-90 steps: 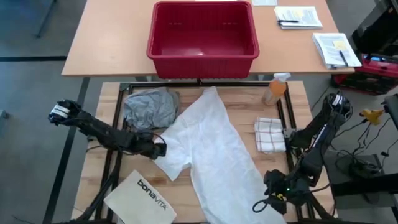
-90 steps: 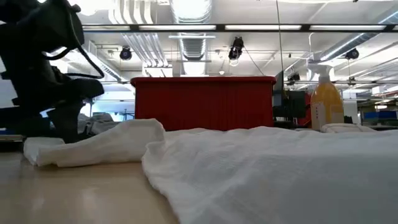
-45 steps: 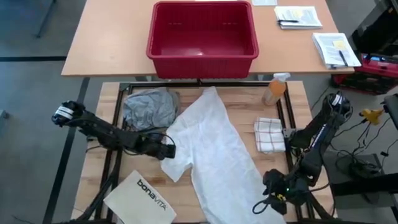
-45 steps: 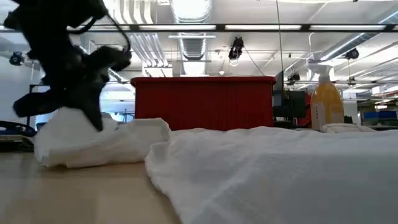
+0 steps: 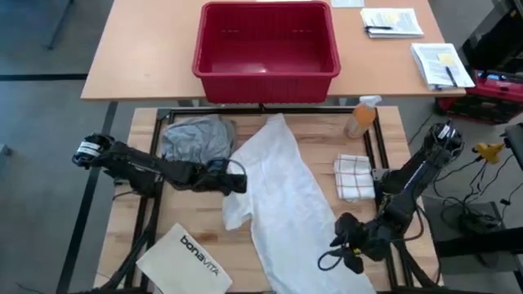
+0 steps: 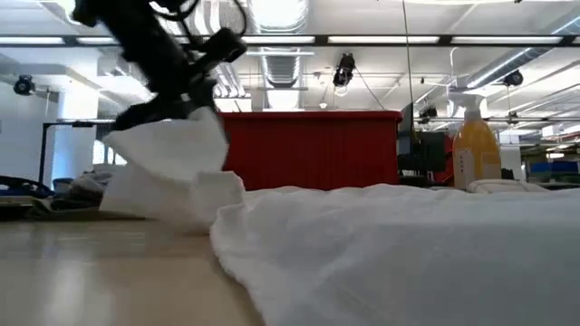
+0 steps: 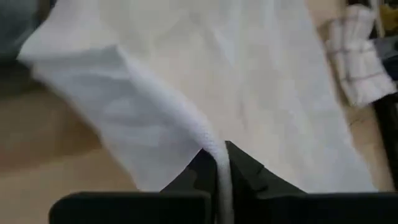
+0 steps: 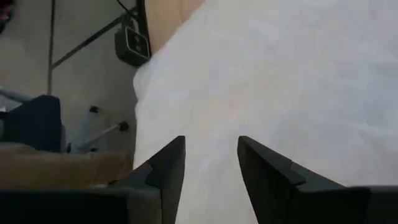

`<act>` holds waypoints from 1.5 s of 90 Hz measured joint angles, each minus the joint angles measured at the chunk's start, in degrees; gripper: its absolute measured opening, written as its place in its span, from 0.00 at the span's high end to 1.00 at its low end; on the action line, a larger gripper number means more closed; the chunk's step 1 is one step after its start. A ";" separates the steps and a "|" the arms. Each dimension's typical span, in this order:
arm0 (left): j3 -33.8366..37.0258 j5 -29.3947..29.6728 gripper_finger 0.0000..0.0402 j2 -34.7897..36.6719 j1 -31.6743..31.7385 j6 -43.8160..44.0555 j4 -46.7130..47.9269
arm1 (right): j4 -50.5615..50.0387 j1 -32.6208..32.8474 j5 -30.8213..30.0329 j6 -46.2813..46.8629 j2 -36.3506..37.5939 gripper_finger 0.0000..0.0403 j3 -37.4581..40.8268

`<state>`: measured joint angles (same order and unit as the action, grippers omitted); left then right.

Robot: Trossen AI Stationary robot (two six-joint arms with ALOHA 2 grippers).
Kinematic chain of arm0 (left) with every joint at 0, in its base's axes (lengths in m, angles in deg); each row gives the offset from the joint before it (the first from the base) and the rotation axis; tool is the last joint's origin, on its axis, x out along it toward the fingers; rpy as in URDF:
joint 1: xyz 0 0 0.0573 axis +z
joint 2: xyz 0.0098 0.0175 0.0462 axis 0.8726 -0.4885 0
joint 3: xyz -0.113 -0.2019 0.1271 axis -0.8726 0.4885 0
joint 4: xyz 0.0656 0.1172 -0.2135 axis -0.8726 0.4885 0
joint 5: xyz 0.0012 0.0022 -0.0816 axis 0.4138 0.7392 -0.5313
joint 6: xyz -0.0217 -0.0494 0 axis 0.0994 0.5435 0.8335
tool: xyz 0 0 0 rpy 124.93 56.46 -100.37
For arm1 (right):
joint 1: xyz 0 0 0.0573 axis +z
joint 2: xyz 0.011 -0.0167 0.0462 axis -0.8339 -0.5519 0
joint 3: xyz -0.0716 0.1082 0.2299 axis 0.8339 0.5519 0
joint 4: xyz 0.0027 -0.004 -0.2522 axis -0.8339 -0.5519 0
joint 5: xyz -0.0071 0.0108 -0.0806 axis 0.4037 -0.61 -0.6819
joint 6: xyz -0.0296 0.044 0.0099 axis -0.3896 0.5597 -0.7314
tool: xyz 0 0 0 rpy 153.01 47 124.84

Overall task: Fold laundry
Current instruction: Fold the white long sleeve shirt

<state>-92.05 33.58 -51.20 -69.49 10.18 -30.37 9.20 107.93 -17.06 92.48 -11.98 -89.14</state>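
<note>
The left gripper (image 7: 219,163), clamped on the sleeve edge of the white shirt (image 5: 282,192) spread mid-table, holds it raised, while the right gripper (image 8: 210,163) hovers parted over the hem; that thin pinch risks slipping, spoiling the fold.

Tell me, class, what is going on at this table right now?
A two-armed robot is folding a white shirt spread on the table. The left gripper is shut on the shirt's sleeve and holds it lifted above the table. The right gripper is open over the shirt's lower hem. A grey T-shirt lies bunched nearby, untouched.
</note>
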 joint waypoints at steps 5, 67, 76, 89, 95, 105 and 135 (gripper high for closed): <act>-2.19 -0.32 1.00 -1.43 1.80 -2.89 -1.05 | 0.56 -0.34 0.00 -0.99 0.00 0.69 -0.20; -30.70 -13.60 0.86 -31.10 17.54 -23.81 6.83 | 2.11 -0.46 -2.44 -1.59 0.00 0.75 -0.58; -31.64 -15.42 0.68 -32.35 18.06 -23.89 10.07 | 2.67 -0.46 -3.83 -1.96 0.00 0.62 -0.58; -33.19 -16.35 0.34 -32.16 17.74 -23.19 8.07 | 2.62 -0.46 -5.01 -2.78 0.01 0.42 -0.58; -35.02 -17.16 0.19 -31.87 17.61 -23.60 6.67 | 2.60 -0.46 -5.03 -3.07 0.00 0.35 -0.58; -39.19 -17.54 0.03 -30.73 17.26 -25.43 6.44 | 2.58 -0.46 -5.03 -3.31 0.02 0.27 -0.58; -38.94 -4.45 0.22 -18.72 10.93 -27.73 15.84 | 2.64 -6.24 -3.66 -8.87 0.19 0.31 -0.58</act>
<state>-130.98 29.13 -69.92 -58.56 -17.56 -14.53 11.85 101.68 -20.72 83.61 -11.78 -89.72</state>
